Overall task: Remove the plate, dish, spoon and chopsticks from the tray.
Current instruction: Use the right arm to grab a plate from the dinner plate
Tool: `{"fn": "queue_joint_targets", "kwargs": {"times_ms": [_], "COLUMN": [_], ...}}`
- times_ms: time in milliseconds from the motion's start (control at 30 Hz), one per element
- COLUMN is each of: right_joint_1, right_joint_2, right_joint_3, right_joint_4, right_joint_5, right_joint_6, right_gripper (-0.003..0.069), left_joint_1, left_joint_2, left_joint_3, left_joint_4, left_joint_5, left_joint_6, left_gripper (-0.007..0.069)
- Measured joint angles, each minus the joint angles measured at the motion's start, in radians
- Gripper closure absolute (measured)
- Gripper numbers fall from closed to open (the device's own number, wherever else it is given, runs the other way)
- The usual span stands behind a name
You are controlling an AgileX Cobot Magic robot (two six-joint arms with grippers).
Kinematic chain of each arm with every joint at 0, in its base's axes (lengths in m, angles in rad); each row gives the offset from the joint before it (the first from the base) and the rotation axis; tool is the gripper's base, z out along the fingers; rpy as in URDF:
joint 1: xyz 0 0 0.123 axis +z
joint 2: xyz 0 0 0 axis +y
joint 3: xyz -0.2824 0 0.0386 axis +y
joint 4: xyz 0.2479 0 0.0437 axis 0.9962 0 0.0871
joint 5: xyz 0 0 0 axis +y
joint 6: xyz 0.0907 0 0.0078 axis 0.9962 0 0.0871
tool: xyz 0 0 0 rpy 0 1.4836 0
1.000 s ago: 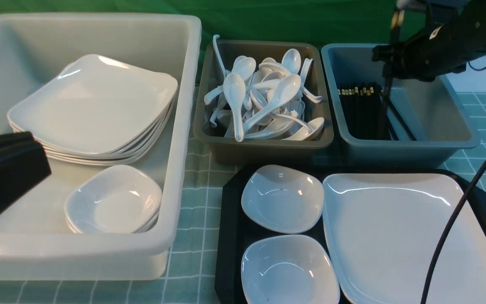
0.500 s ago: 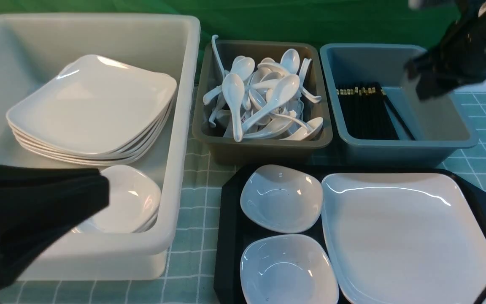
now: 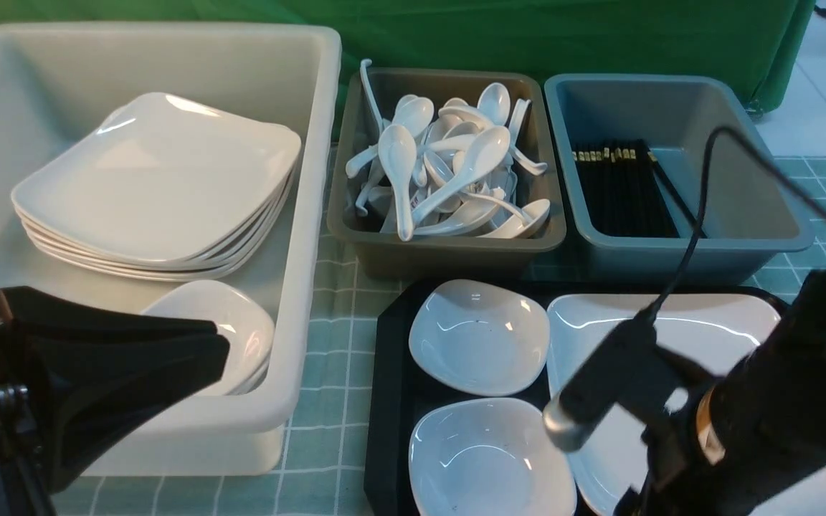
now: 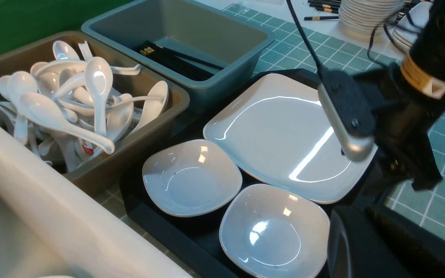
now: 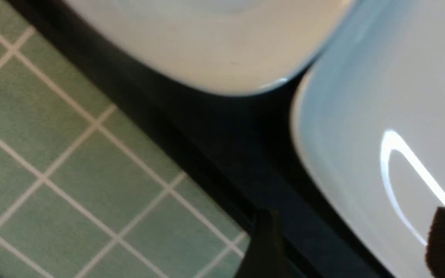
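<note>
The black tray (image 3: pixel 391 358) holds the large white plate (image 3: pixel 671 322) on its right side and two small white dishes, the far dish (image 3: pixel 480 337) and the near dish (image 3: pixel 488 462), on its left. My right arm (image 3: pixel 779 408) hangs low over the plate's near edge. My right gripper (image 5: pixel 357 247) is open, its fingers standing either side of the plate's rim (image 5: pixel 361 154) and holding nothing. My left gripper (image 3: pixel 219 347) is shut and empty, in front of the white bin. No spoon or chopsticks lie on the tray. Spoons (image 3: pixel 449 165) fill the brown tub and chopsticks (image 3: pixel 621 186) lie in the blue-grey tub.
A white bin (image 3: pixel 312 215) at the left holds a stack of plates (image 3: pixel 155 179) and stacked small dishes (image 3: pixel 241 337). The brown tub (image 3: pixel 449 251) and blue-grey tub (image 3: pixel 743 236) stand behind the tray. A green checked cloth (image 3: pixel 327 315) covers the table. The right arm's cable (image 3: pixel 700 201) arcs over the tub.
My right arm let go of chopsticks over the blue-grey tub, then swung down to the plate's near edge with its jaws open. My left gripper moved further to the right, still shut.
</note>
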Motion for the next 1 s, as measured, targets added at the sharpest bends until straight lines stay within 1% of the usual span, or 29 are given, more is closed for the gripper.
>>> {"fn": "queue_joint_targets", "kwargs": {"times_ms": [67,133,200,300,333,367,433,567,700,733,767,833,867,900,1000], "right_joint_1": [0.02,0.026,0.028,0.028,0.028,0.028,0.028,0.029,0.031,0.031,0.035,0.038,0.04,0.042,0.042], "right_joint_2": [0.01,0.02,0.057,0.113,0.123,0.152,0.209,0.248,0.261,0.262,0.264,0.267,0.269,0.272,0.27], "right_joint_3": [0.012,0.016,0.028,0.034,0.034,0.035,0.036,0.022,0.017,0.016,0.015,0.012,0.011,0.01,0.009], "right_joint_4": [-0.002,-0.003,-0.02,-0.099,-0.106,-0.163,-0.233,-0.281,-0.288,-0.286,-0.281,-0.27,-0.262,-0.293,-0.316], "right_joint_5": [-0.042,-0.068,-0.129,-0.171,-0.174,-0.186,-0.197,-0.233,-0.232,-0.231,-0.225,-0.218,-0.216,-0.207,-0.196], "right_joint_6": [0.021,0.026,0.033,0.075,0.083,0.116,0.168,0.2,0.201,0.202,0.203,0.204,0.204,0.203,0.2], "right_gripper": [0.0083,0.0081,0.008,0.0078,0.0078,0.0078,0.0078,0.0078,0.0088,0.0102,0.0132,0.0223,0.0293,0.0373,0.0375], "left_joint_1": [0.0,0.0,0.0,0.0,0.0,0.0,0.0,0.0,0.0,0.0,0.0,0.0,0.0,0.0,0.0], "left_joint_2": [0.0,0.0,0.0,0.0,0.0,0.0,0.0,0.0,0.0,0.0,0.0,0.0,0.0,0.0,0.0], "left_joint_3": [0.0,0.0,0.0,0.0,0.0,0.0,0.0,0.0,0.0,0.0,0.0,0.0,0.0,0.0,0.0], "left_joint_4": [0.001,0.001,0.002,0.002,0.002,0.002,0.002,0.002,0.002,0.002,0.002,0.002,0.002,0.002,0.002], "left_joint_5": [0.0,0.0,0.0,0.0,0.0,0.0,0.0,0.0,0.0,0.001,0.001,0.004,0.004,0.004,0.005], "left_joint_6": [0.0,0.0,0.0,0.001,0.001,0.002,0.004,0.008,0.008,0.008,0.008,0.008,0.008,0.008,0.008], "left_gripper": [0.0607,0.0607,0.0607,0.0607,0.0607,0.0607,0.0607,0.0607,0.0607,0.0607,0.0607,0.0607,0.0607,0.0607,0.0607]}}
